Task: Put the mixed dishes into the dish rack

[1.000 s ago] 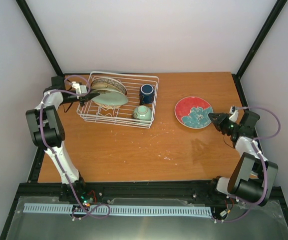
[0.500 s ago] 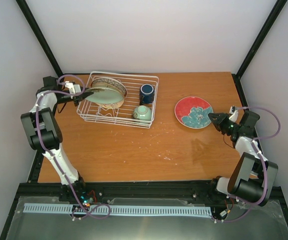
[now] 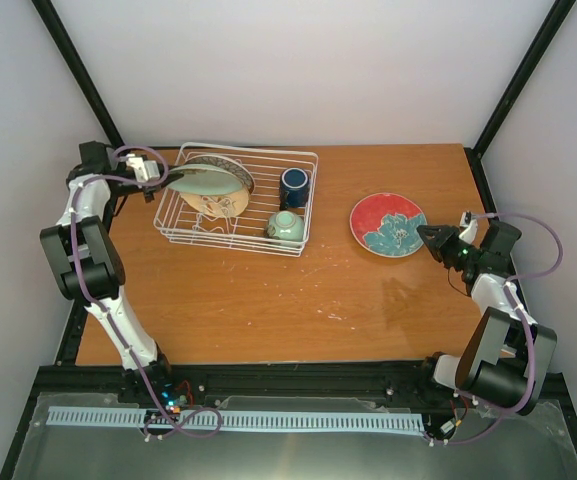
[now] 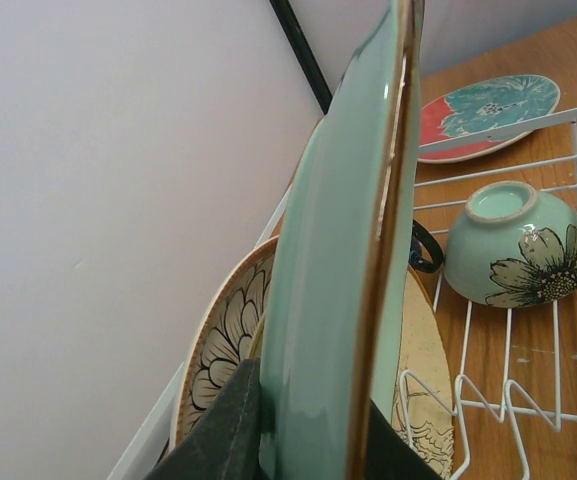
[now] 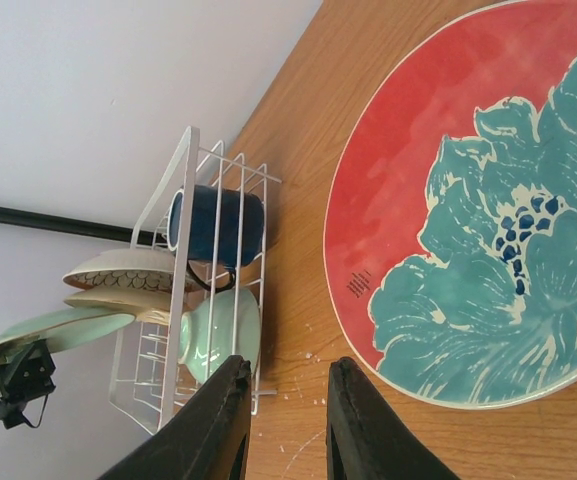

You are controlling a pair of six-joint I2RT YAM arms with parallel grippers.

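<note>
Wooden tabletop, white walls around. Clamped mint-green plate by its rim in left gripper, tilted near on edge above dish rack, over its left end beside petal-patterned bowl. Held right gripper jaws slightly apart, empty, just short of red plate; lay flat, well right of rack, open table between.

A brown wooden table stands in a booth of plain white walls. Black frame poles slant up from its far corners. A black rail edges the near side, with a grey metal surface and a white slotted strip below. The light is soft and even.
</note>
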